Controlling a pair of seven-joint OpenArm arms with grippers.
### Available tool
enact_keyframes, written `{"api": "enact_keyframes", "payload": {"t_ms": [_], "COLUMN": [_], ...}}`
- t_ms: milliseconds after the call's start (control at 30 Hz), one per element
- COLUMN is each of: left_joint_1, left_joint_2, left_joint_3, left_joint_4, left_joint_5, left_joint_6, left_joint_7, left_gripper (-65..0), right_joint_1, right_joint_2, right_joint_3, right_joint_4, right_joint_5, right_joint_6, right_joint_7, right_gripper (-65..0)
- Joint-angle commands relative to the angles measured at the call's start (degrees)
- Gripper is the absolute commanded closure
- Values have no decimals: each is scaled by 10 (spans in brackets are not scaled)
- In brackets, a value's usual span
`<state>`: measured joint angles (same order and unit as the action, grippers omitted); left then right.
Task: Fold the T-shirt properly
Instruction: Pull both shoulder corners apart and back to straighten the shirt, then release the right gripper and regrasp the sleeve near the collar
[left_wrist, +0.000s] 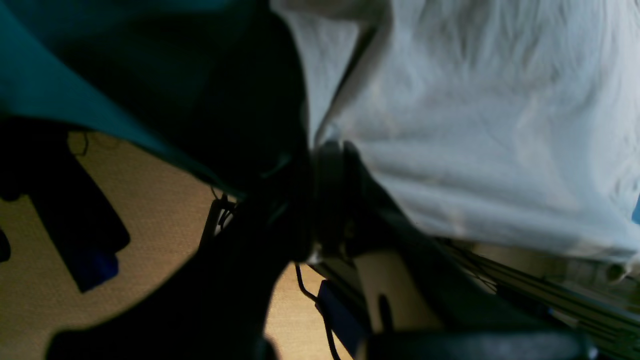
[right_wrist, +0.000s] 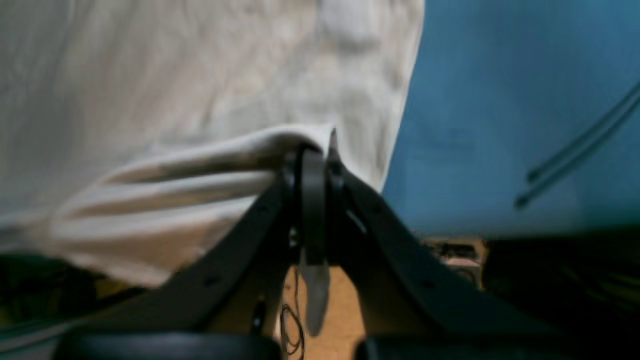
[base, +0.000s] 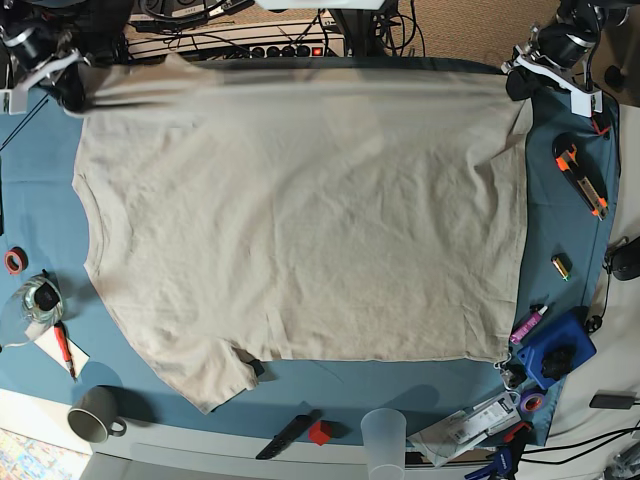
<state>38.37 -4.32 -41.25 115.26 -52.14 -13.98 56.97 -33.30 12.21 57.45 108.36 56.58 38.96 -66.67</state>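
Note:
The beige T-shirt (base: 300, 220) lies spread wide over the blue tablecloth (base: 45, 190), with one short sleeve (base: 200, 375) at the near left. My right gripper (base: 72, 95) is at the far left corner, shut on a fold of the shirt's edge (right_wrist: 210, 160), its fingertips (right_wrist: 312, 150) pinched together on the cloth. My left gripper (base: 520, 85) is at the far right corner, shut on the shirt's edge (left_wrist: 450, 125), fingers closed (left_wrist: 325, 150). The far edge is pulled taut between the two grippers. The collar is not visible.
An orange utility knife (base: 580, 175), a battery (base: 561, 265), a marker (base: 530, 322) and a blue object (base: 555, 350) lie on the right. A mug (base: 95, 415), a plastic cup (base: 383, 430), a black tool (base: 285, 435) and tape rolls (base: 14, 261) sit along the near and left edges.

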Motion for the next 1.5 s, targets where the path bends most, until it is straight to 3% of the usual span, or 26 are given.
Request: {"api": "enact_keyframes", "payload": {"t_ms": [0,300,500,600,700,967,1100,1467], "left_joint_1": [5,-30,-39,-39,-36,-9,-4,10], "left_joint_2": [-7,-54,-73,-72,-71,-70,-69,-55], "left_joint_3": [-5,-5,-5,-5,-5,-5,-5,-5], "left_joint_4": [9,9,9,9,9,11,16,30], "left_joint_5": [1,53,49,30,28,-6,-6,-7], "left_joint_6": [4,6,6,5,5,5,-11,-11], "left_joint_7": [-15,-42,-43,-17,12,11,13,2], "left_gripper": [0,0,0,0,0,0,0,0], "right_joint_1": [4,65,89,88,82,40,26,28], "right_joint_2": [11,11,12,20,37,61,68,67], "right_joint_3": [0,-61,-65,-64,-48,80,83,82], "right_joint_4": [7,7,7,7,7,7,7,7], "right_joint_5": [-13,-96,-169,-189,-184,-91,-82,-75], "right_joint_6": [-8,-44,-74,-80,-83,-74,-64,-64], "right_joint_7": [20,27,42,39,15,-14,-27,-15], "right_gripper": [0,0,0,0,0,0,0,0]}}
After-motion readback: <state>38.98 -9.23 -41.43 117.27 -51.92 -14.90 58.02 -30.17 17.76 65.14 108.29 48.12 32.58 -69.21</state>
